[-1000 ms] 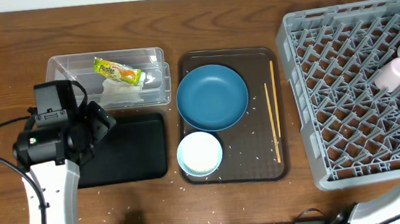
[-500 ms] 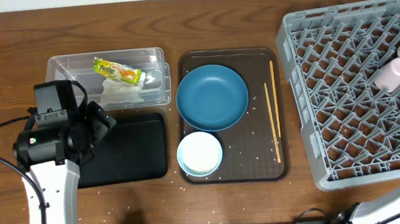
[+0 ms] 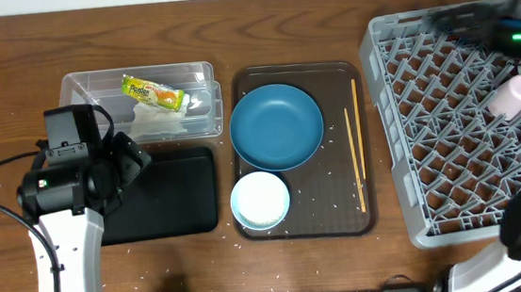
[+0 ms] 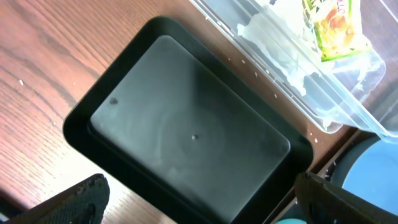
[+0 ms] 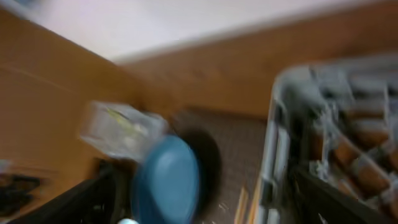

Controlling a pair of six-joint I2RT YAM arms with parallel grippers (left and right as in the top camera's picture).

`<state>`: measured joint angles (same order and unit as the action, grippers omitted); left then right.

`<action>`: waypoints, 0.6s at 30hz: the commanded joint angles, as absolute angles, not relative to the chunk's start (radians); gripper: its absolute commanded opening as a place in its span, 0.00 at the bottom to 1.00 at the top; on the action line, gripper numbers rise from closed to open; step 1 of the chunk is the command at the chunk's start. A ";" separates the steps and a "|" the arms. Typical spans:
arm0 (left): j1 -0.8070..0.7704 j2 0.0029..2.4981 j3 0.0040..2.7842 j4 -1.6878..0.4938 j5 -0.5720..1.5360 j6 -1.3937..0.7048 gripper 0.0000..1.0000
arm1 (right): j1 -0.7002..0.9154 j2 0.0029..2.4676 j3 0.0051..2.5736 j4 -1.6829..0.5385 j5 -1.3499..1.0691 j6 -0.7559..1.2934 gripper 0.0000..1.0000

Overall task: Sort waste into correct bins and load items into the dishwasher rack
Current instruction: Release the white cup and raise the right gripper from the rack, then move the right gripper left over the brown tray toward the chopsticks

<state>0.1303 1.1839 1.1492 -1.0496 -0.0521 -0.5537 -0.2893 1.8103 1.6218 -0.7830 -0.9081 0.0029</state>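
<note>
The left gripper (image 4: 208,202) hangs over the black tub (image 3: 165,192), jaws spread and holding nothing. Beside it, the clear tub (image 3: 137,81) holds the wrapper (image 3: 153,93) and tissue (image 3: 154,122). On the tray (image 3: 326,188), the plate (image 3: 276,126) is broad and could slip from a thin-edged pinch, knocking the bowl (image 3: 260,200). The chopsticks (image 3: 354,157) lie flat, so fingers may scrape past them. The rice (image 3: 336,201) is too fine to pinch. The right gripper (image 5: 211,199) is motion-blurred above the rack (image 3: 466,118), its jaws seemingly apart. At that speed it could strike the cup (image 3: 511,96).
</note>
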 commanded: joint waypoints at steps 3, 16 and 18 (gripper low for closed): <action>0.135 1.188 1.163 -1.053 -0.053 -0.555 0.98 | -0.015 1.802 1.622 -0.880 -0.075 0.029 0.95; 0.135 1.188 1.163 -1.053 -0.053 -0.555 0.98 | 0.245 1.830 1.622 -0.981 0.257 0.134 0.89; 0.135 1.188 1.163 -1.053 -0.053 -0.555 0.98 | 0.237 1.840 1.622 -0.984 0.246 0.132 0.87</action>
<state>0.1303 1.1839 1.1503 -1.0500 -0.0513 -0.5537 0.2466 1.8153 1.6211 -0.9802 0.1936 0.1040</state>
